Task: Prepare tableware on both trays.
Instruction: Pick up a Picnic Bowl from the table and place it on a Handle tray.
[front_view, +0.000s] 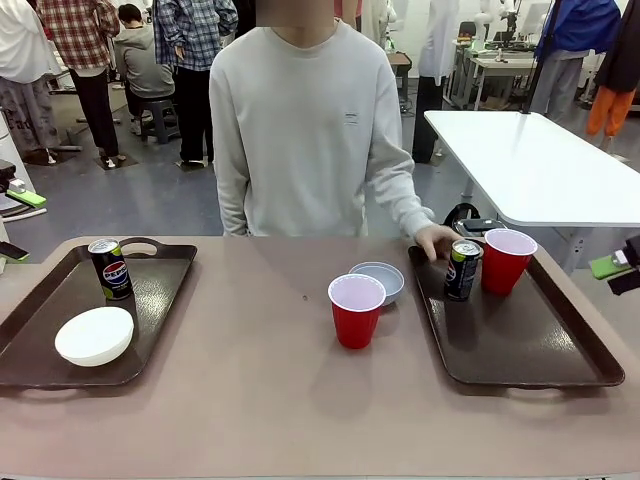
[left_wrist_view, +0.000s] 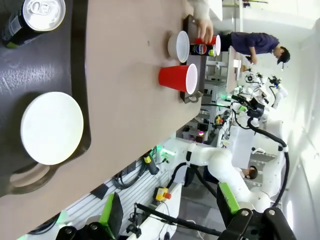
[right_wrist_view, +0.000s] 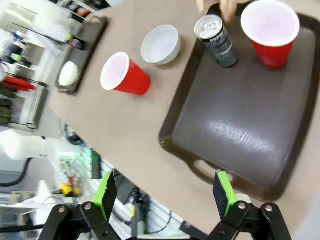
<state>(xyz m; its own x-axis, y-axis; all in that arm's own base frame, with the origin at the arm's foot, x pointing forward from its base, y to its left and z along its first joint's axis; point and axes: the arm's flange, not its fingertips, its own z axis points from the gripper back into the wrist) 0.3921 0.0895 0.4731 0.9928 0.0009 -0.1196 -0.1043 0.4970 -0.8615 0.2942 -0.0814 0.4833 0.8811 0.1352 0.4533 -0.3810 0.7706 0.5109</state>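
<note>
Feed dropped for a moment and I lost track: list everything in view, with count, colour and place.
Trays: two, dark brown; left tray and right tray on the table.
Cans: two, dark; one per tray.
Red cups: two; one on right tray, one on table between trays.
White bowl: one; on left tray.
Grey-blue bowl: one; on table, beside right tray.
Person's hand: one; by right tray's can.
Left tool: open, black, green pads.
Right tool: open, black, green pads.
</note>
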